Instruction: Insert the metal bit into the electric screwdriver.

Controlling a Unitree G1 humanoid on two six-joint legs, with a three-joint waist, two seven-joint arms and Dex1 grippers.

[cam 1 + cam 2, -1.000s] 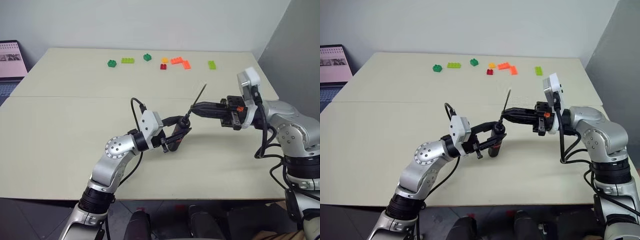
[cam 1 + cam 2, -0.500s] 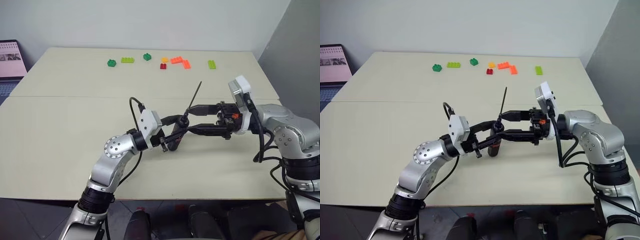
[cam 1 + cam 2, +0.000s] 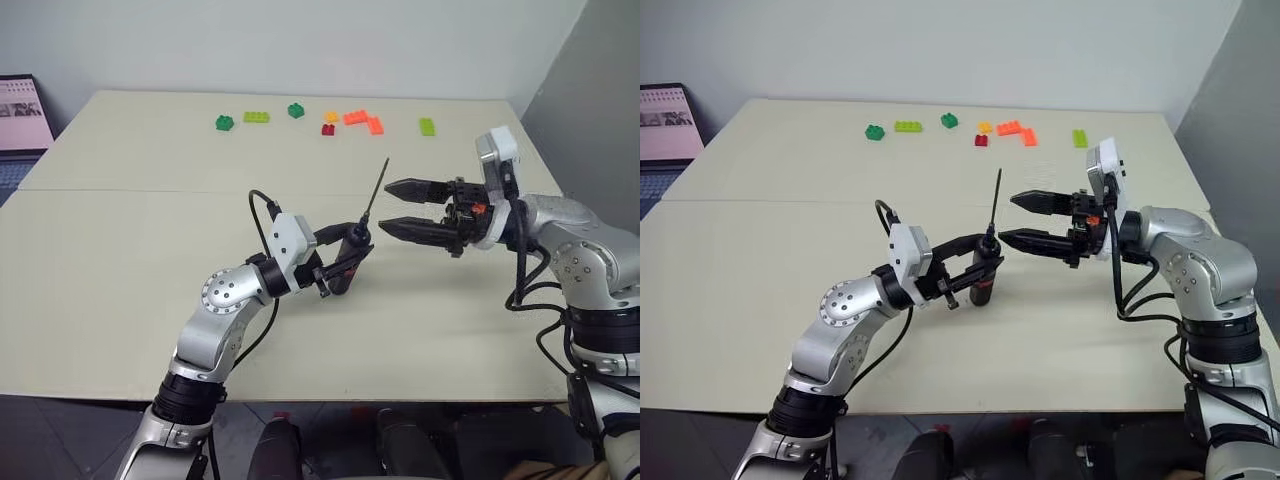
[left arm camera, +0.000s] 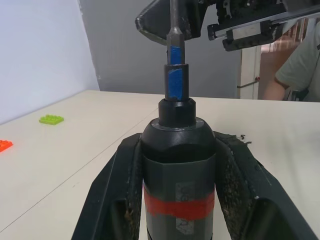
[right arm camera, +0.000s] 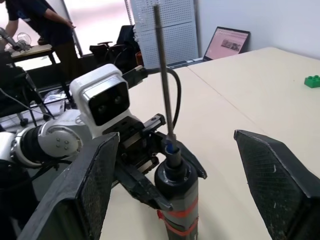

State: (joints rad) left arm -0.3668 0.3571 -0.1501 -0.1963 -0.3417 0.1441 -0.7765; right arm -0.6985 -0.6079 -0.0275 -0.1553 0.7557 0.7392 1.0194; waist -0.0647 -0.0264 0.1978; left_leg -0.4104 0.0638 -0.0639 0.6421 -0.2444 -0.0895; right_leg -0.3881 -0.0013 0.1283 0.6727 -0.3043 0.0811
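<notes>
While the counter [image 3: 120, 250] carries a row of bricks [image 3: 325, 121] along its 12 o'clock edge, the left end effector [image 3: 345, 262] near its middle grips the screwdriver [image 3: 983, 275] upright. Just at 3 o'clock of it, the right end effector [image 3: 400, 207] hangs wide and empty, touching nothing. From the screwdriver's tip the bit [image 3: 375, 190] rises toward 12 o'clock, seated in the chuck.

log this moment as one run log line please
left gripper: shut on electric screwdriver | metal bit: seated in screwdriver tip, standing up | right gripper: open, beside bit, not touching | table: toy bricks at far edge
</notes>
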